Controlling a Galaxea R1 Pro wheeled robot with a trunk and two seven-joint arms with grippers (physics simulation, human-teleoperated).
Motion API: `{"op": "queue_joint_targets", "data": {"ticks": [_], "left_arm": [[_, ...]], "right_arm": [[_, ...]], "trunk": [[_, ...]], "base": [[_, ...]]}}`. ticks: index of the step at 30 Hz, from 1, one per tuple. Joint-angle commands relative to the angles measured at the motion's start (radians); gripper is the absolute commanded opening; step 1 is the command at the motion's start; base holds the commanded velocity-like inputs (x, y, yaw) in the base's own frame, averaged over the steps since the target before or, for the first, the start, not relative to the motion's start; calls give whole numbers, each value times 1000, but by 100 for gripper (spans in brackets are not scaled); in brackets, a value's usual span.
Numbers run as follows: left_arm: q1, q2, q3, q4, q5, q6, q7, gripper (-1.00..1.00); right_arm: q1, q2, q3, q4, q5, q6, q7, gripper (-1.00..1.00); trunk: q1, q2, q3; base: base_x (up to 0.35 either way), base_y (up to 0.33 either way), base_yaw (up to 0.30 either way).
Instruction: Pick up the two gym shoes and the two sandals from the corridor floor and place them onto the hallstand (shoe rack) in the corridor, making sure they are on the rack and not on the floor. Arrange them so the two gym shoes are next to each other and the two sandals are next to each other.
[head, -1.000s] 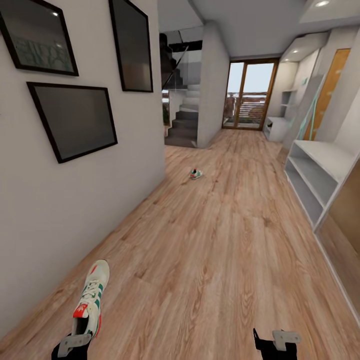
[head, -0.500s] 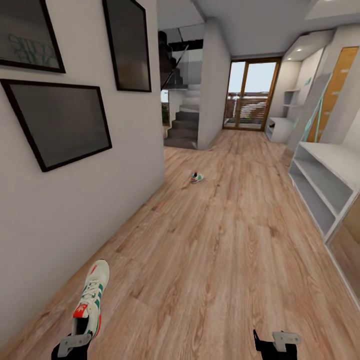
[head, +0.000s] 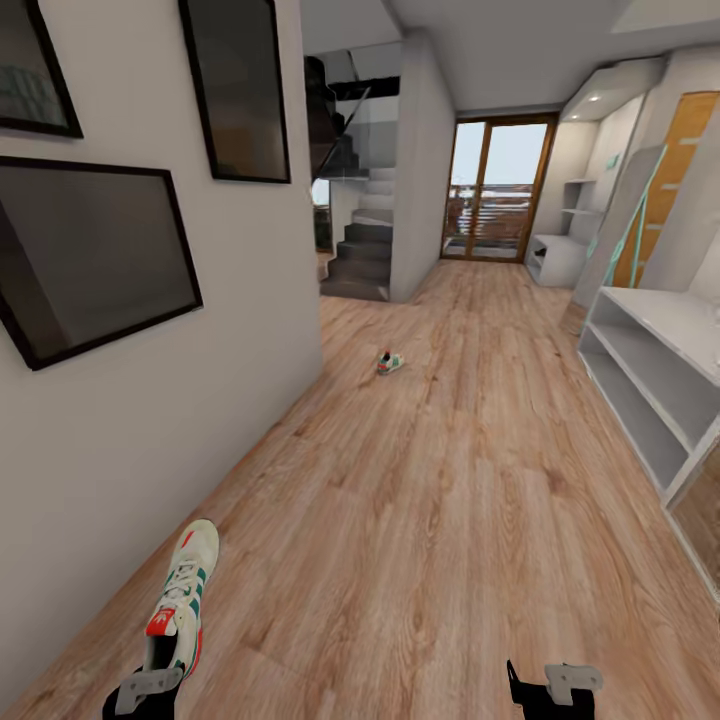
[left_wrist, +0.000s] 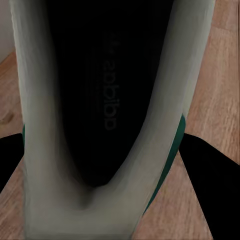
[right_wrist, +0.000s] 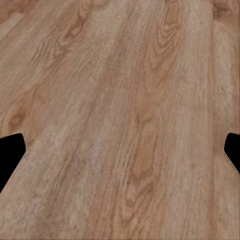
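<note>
Head view: corridor with wood-plank floor (head: 430, 520). The left gripper (head: 150, 688) at the bottom edge pinches a gym shoe (head: 183, 597) by its heel, the toe pointing away from the robot, the shoe held over the floor close to the left wall (head: 150, 430). The right gripper (head: 555, 685) sits low at the bottom edge, nothing between its fingers; from here cannot tell how wide they stand. The second gym shoe (head: 390, 362) lies on the floor well ahead, near the wall corner by the staircase (head: 362, 250). The hallstand (head: 650, 385) stands along the right side, pale shelves open toward the corridor, no shoes seen on the visible part. Dark framed pictures (head: 95, 255) hang on the left wall. A glazed door (head: 490, 190) closes the far end.

Left wrist view: the held gym shoe (left_wrist: 35, 140) is seen from the heel into its dark opening, green sole edge at the side. Black fingers (left_wrist: 210, 175) sit at both sides of the heel, clamped on it.

Right wrist view: bare floor planks (right_wrist: 125, 110). Black fingertips (right_wrist: 10, 150) show at opposite picture edges, spread wide, holding nothing.
</note>
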Motion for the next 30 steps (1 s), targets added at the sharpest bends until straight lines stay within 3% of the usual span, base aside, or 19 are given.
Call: {"op": "queue_joint_targets", "data": {"ticks": [1,15,30], "left_arm": [[-1,0,4,1,9,0,-9,-100],[-1,0,4,1,9,0,-9,-100],[0,0,4,1,9,0,-9,-100]], "right_arm": [[-1,-1,9,1,-10,-4,-5,100],[-1,-1,9,2,-10,-4,-5,100],[-1,-1,9,2,-10,-4,-6,100]], "trunk": [[0,0,-1],[0,0,-1],[0,0,-1]], "base": [[339,0,-228],[339,0,-255],[340,0,-24]]}}
